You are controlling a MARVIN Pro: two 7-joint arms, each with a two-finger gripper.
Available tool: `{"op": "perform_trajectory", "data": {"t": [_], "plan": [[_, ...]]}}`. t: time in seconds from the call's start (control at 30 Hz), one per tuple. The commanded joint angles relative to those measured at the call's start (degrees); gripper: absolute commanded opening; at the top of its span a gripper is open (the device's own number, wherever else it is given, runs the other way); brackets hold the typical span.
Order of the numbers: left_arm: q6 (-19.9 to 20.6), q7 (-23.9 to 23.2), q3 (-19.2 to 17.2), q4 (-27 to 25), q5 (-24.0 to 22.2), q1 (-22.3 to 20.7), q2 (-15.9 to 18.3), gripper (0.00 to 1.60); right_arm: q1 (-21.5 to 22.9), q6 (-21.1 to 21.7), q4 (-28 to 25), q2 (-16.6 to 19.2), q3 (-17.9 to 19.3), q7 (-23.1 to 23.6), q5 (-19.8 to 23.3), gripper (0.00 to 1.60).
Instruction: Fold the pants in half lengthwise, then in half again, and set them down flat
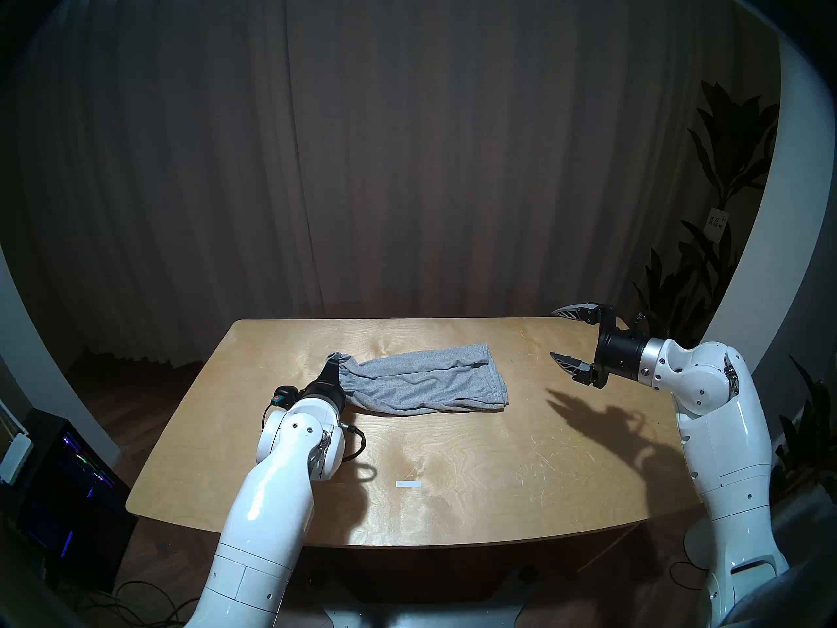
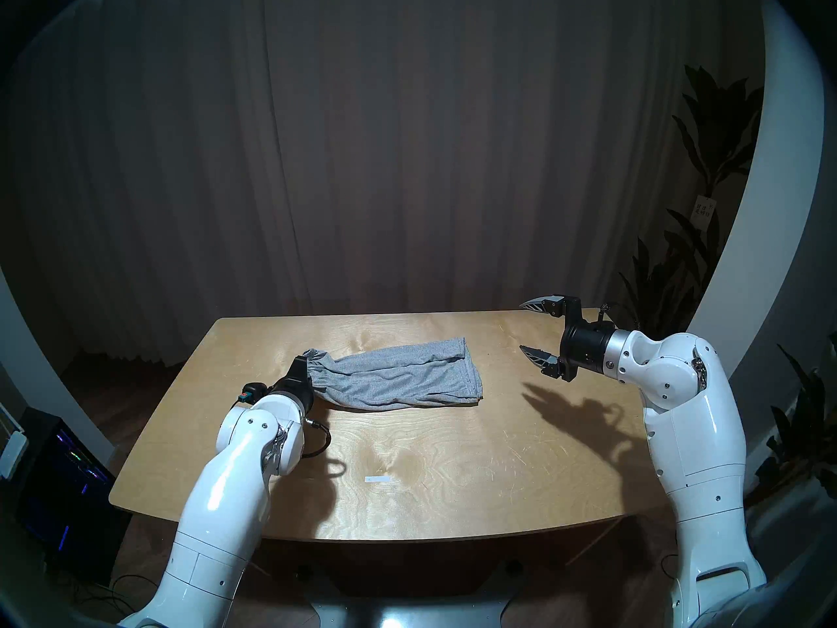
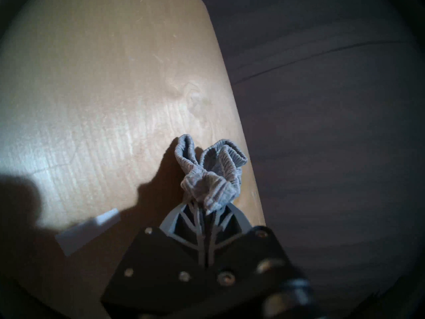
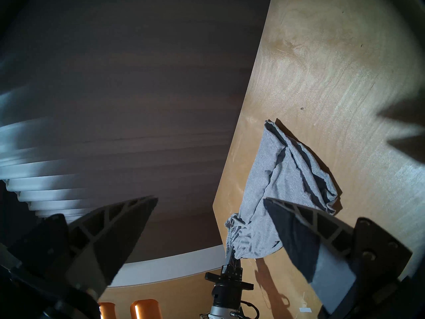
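Note:
The light grey pants (image 1: 421,380) (image 2: 398,378) lie folded lengthwise on the wooden table (image 1: 453,455), waistband at the left, leg hems at the right. My left gripper (image 1: 333,364) (image 2: 302,363) is shut on the gathered waistband (image 3: 207,173) and lifts that end a little off the table. The rest of the cloth rests wrinkled on the wood (image 4: 287,178). My right gripper (image 1: 559,335) (image 2: 527,325) is open wide and empty, held in the air to the right of the leg hems, apart from the pants.
A small white tape strip (image 1: 407,484) (image 2: 377,479) lies near the table's front middle. A dark curtain hangs behind the table. A plant (image 1: 706,251) stands at the back right. A lit computer case (image 1: 68,477) stands on the floor at the left.

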Motion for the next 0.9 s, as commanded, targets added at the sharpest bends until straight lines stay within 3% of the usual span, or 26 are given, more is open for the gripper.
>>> {"op": "perform_trajectory", "data": {"t": [0.0,0.43,0.87], "plan": [[1.17,-0.21,2.59,-3.11,1.84,-3.76,0.13,0.0,0.04,0.45,-0.71,0.05,0.99,0.83,0.46,1.6],[3.55,-1.83,10.57,-0.69,6.78,-9.54,-0.37,0.0,-1.46,0.86,0.61,-0.79,3.07,1.74,1.2,1.6],[5.27,-2.06,18.1,6.16,10.08,-15.85,-4.86,0.0,-2.88,2.21,2.06,-0.63,6.13,2.57,1.87,1.6]]}}
